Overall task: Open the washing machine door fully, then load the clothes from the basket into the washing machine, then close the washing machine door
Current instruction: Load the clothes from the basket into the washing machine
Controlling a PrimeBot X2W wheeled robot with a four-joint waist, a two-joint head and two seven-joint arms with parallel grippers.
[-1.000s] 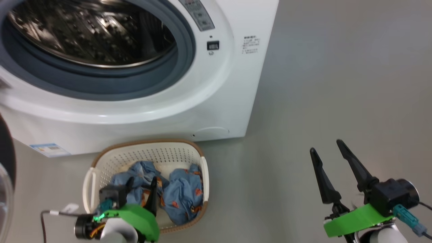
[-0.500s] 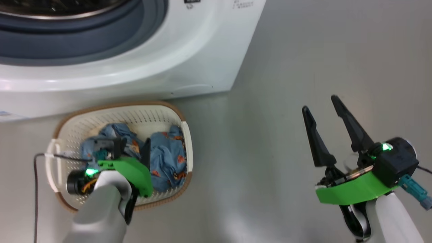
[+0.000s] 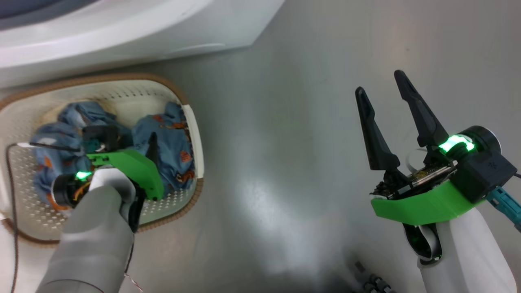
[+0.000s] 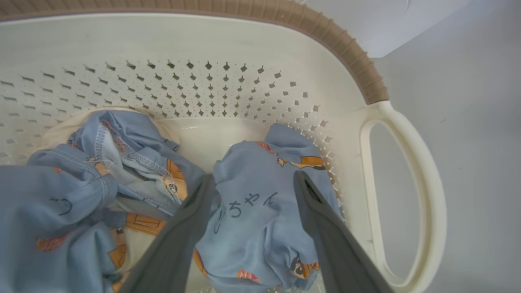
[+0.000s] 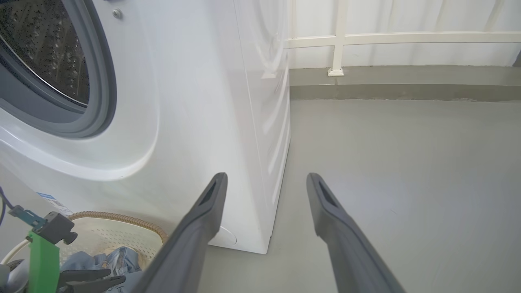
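**Left arm sinks into the basket as loading begins**

Over the past second the head camera has dipped. This has pushed the washing machine (image 3: 122, 36) up to a white strip at 11 o'clock of the head view, which is a shift of the lens, not of the machine.

The real change is at 9 o'clock, where the left gripper (image 4: 255, 179) has gone deeper into the basket (image 3: 194, 134). Its jaws are spread wide and now straddle the right-hand bundle of the clothes (image 4: 252, 211). In the left wrist view the two dark fingers stand either side of that blue, orange-printed bundle at 6 o'clock. Nothing is pinched yet.

A second crumpled bundle (image 4: 101, 171) lies at 8 o'clock, near the perforated wall. All the clothes are still in the basket, which sits on the grey floor (image 3: 285, 162) just in front of the machine.

At 3 o'clock of the head view the right gripper (image 3: 379, 83) hangs over bare floor, well apart from the basket. Its jaws are also wide open and empty. Its wrist view shows the steel drum (image 5: 49, 49) uncovered at 10 o'clock, so the opening step appears done.

Loading looks to be at its very start. The next move probably calls for closing on the straddled bundle and lifting it clear of the rim. The loose fabric could slip from the grip or drag its neighbour along.
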